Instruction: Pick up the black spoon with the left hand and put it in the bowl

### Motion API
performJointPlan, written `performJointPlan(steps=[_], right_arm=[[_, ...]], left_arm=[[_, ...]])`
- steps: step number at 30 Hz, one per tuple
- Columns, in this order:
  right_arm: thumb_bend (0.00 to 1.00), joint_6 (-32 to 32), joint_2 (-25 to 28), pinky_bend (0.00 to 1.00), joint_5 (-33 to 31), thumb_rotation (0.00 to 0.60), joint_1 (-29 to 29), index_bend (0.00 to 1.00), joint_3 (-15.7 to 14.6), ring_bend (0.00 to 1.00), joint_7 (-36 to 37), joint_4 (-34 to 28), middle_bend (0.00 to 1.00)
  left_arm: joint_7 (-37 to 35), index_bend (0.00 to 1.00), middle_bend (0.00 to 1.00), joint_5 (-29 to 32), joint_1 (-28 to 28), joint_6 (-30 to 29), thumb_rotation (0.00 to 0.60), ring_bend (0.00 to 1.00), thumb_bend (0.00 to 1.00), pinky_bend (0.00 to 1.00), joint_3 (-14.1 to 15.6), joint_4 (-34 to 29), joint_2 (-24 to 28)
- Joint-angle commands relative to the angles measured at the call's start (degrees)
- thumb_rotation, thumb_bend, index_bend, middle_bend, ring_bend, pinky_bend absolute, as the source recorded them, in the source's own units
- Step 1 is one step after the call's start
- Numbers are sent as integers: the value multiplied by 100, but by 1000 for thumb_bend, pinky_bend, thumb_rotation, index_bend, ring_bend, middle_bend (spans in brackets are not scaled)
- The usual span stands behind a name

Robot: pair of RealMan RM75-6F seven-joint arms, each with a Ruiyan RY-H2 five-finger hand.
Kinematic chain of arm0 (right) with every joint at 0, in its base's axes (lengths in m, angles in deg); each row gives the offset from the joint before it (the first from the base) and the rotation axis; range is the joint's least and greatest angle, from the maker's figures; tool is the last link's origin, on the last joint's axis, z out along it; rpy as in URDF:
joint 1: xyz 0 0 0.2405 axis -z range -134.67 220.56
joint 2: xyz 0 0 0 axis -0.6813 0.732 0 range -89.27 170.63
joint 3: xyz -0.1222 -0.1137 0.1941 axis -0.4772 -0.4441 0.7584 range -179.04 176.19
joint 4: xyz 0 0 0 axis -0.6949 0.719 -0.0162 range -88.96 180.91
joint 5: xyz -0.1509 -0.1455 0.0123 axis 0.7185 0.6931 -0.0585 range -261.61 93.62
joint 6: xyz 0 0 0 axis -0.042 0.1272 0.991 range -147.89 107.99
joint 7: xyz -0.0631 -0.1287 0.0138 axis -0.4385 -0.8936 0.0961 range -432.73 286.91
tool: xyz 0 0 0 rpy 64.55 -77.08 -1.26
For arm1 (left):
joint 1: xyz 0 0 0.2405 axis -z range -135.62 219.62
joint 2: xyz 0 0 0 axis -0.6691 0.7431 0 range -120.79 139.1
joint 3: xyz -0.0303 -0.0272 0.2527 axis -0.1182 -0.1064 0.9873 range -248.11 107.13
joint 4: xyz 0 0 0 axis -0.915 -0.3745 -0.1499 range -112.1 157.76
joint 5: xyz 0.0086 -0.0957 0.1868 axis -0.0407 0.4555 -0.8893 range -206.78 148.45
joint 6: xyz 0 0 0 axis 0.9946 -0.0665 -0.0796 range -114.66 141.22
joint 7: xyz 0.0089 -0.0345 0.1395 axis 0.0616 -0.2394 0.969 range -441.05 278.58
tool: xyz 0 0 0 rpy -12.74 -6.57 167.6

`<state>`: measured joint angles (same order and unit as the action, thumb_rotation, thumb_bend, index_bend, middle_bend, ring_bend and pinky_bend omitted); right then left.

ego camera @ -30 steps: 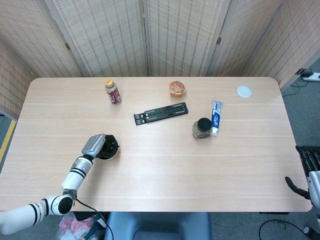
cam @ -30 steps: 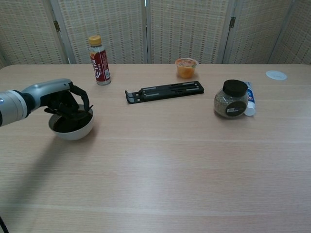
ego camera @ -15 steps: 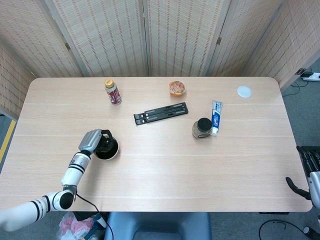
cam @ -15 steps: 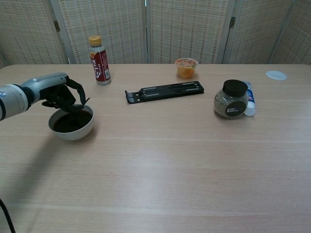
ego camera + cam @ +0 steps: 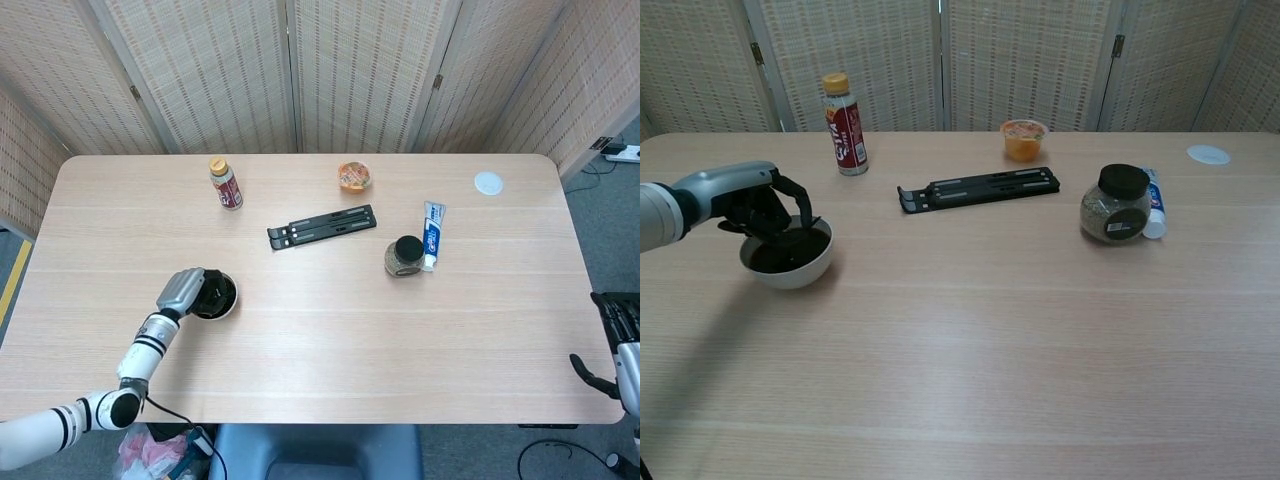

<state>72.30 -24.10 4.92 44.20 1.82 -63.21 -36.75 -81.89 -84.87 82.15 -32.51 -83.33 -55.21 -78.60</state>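
The left hand [image 5: 760, 205] is hovering over the back-left rim of the bowl [image 5: 788, 266], which is sitting on the left part of the tabletop [image 5: 980, 330]. Its dark fingers [image 5: 800, 215] are curling down toward the bowl's inside; whether they are gripping anything cannot be told, since they are blending with the bowl's dark interior. The black spoon cannot be made out separately in either view, so its exact place is not clear. In the head view the same hand [image 5: 186, 291] is covering the left side of the bowl [image 5: 222, 297].

The right hand [image 5: 615, 350] is showing only at the right border of the head view, off the tabletop's right edge, and how its fingers are lying cannot be told.

A bottle [image 5: 843, 125] is standing toward the back-left. A black rack [image 5: 978, 187] is lying flat near the middle. A small cup [image 5: 1023, 139] is sitting behind it. A jar [image 5: 1116, 204] is standing toward the right, touching a tube [image 5: 1153, 205]. A white disc [image 5: 1208, 154] is lying near the back-right corner.
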Motion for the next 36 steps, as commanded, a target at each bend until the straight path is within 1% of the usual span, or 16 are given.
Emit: performJointPlan(steps=[1,10,15,21,28,36], right_arm=[[181,4,4,91,-9,600,8,0,0,126,7,1,134],[181,37,19,91,-21,600,35,0,4,126,23,-1,134],[181,33,19,91,-48,600,49,0,6,126,24,-1,134],[181,5,12,91,-19,600,19,0,9,126,6,0,134],[181,-40,2,91,-14,600,-10,0,9,125,-1,7,134],[181,-29,2,91,-22,600,-2,0,9,126,14,22,134]], left_arm=[[0,710,952,0,47,-10,600,847,599,1000,-42,1,-68],[135,710,952,73,245,-112,600,847,599,1000,-189,367,-391],[208,710,952,185,259,-82,600,847,599,1000,-198,476,-374],[242,709,952,205,166,-66,600,847,599,1000,-104,362,-208],[234,709,952,160,45,-53,600,847,599,1000,24,60,-14],[253,709,952,73,100,-76,600,847,598,1000,22,-119,-92]])
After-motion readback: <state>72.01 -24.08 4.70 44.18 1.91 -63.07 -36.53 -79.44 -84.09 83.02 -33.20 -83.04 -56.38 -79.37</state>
